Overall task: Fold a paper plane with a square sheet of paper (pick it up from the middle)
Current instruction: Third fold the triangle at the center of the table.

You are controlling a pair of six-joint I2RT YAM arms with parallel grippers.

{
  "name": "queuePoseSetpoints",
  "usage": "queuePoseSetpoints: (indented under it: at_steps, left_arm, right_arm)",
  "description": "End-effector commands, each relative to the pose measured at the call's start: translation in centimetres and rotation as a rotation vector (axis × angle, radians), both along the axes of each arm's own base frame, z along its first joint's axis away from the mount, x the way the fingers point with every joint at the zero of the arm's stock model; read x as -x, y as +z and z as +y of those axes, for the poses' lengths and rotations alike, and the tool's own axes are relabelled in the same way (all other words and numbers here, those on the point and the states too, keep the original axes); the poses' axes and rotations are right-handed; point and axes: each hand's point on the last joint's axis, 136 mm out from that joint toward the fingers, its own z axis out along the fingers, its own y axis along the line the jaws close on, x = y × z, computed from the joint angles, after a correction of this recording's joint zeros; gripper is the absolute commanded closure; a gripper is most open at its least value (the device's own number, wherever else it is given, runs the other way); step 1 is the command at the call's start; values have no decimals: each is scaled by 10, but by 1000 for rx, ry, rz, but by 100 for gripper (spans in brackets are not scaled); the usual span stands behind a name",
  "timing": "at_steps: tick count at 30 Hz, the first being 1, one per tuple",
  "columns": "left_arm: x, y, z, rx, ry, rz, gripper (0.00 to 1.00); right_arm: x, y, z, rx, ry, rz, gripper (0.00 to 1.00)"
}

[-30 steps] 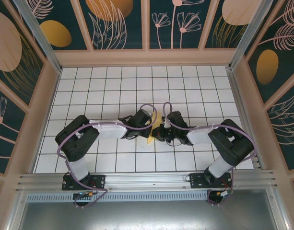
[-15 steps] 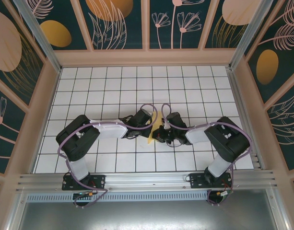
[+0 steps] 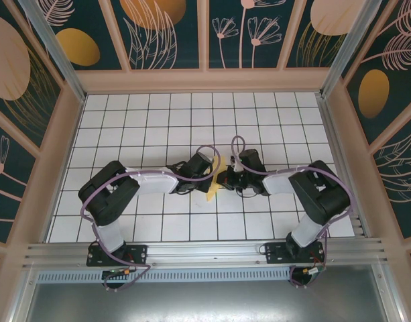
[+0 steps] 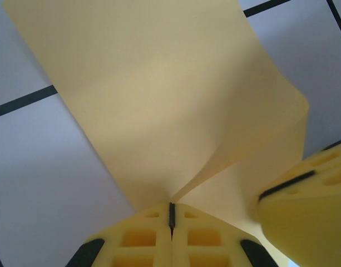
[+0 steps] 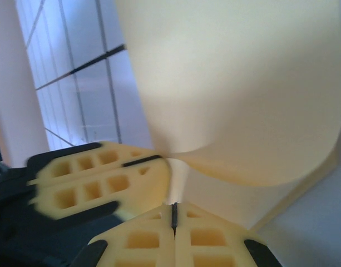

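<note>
The square sheet of paper [image 3: 211,194] is pale yellow, creased and curled, and lies between both grippers on the middle of the table. My left gripper [image 4: 171,214] is shut on one folded edge of the sheet [image 4: 176,100]. My right gripper [image 5: 174,210] is shut, empty, and touches the sheet [image 5: 242,83] from the opposite side. The two grippers nearly touch: the right fingers [image 4: 306,194] show in the left wrist view, and the left fingers [image 5: 98,178] show in the right wrist view. From above, the left gripper [image 3: 210,176] and right gripper [image 3: 222,180] cover most of the paper. Any paper plane shape is hidden.
The white gridded table [image 3: 158,121] stretches behind and to both sides of the arms. Wooden-framed patterned walls [image 3: 205,79] close it in at the back and sides. A metal rail [image 3: 205,249] carrying the arm bases runs along the near edge.
The right arm's wrist has swung away from me and its elbow has drawn in, turning the right gripper on the paper. The left arm has barely moved. Both grippers stayed shut.
</note>
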Motion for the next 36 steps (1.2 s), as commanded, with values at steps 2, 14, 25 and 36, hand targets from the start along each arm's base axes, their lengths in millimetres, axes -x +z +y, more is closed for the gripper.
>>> queuePoseSetpoints:
  at_steps: [2,14,25,36]
  left_arm:
    - [1,-16,12,-73,6,18,100]
    - [-2,-9,10,-63,5,3,100]
    - [-4,-7,6,-61,0,1,100]
    - [-12,5,8,-76,11,-47,100]
  right_arm:
    - [1,-17,-3,32,14,17,100]
    - [-35,34,-13,-18,-17,-97,100]
    - [-88,-19,-24,323,58,-63,100]
    - [-82,-48,-22,420,125,-31,100]
